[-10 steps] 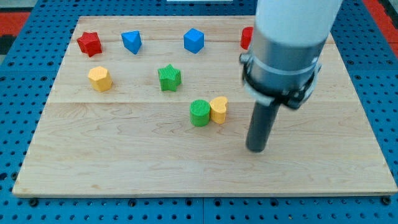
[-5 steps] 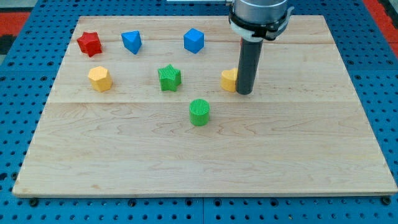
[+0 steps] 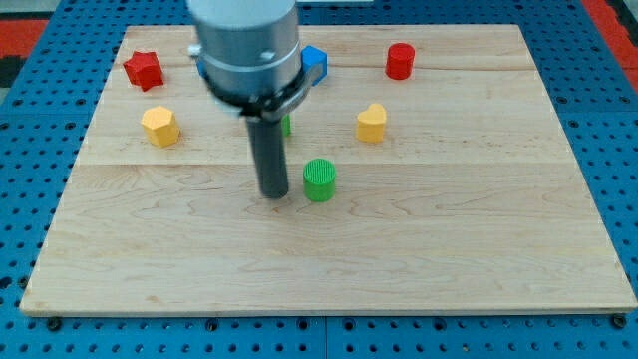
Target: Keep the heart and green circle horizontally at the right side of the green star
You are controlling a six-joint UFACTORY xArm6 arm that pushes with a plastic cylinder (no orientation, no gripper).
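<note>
Heart (image 3: 372, 123), yellow, smooth-sided with a notched top, sits right of board centre, apart from everything. Green circle (image 3: 320, 180): a short cylinder with a ribbed top, lower and to the view's left of the heart, so the two do not share a row. Green star (image 3: 285, 125) is nearly all hidden behind the arm; only a sliver of green shows at the rod's right edge.

My tip (image 3: 274, 194) rests on the wood just left of the green circle, a narrow gap between them, not touching. Rod is plain dark and round, no jaws, grasping nothing.

Wooden board (image 3: 478, 239): pale planks with visible seams, lying on a blue pegboard (image 3: 618, 150).

Red star (image 3: 144, 70) at upper left, yellow hexagon (image 3: 160, 127) below it, blue block (image 3: 313, 62) partly behind the arm, red cylinder (image 3: 400, 61) at upper right.

Lower half of the board is open wood, as is the right edge.
</note>
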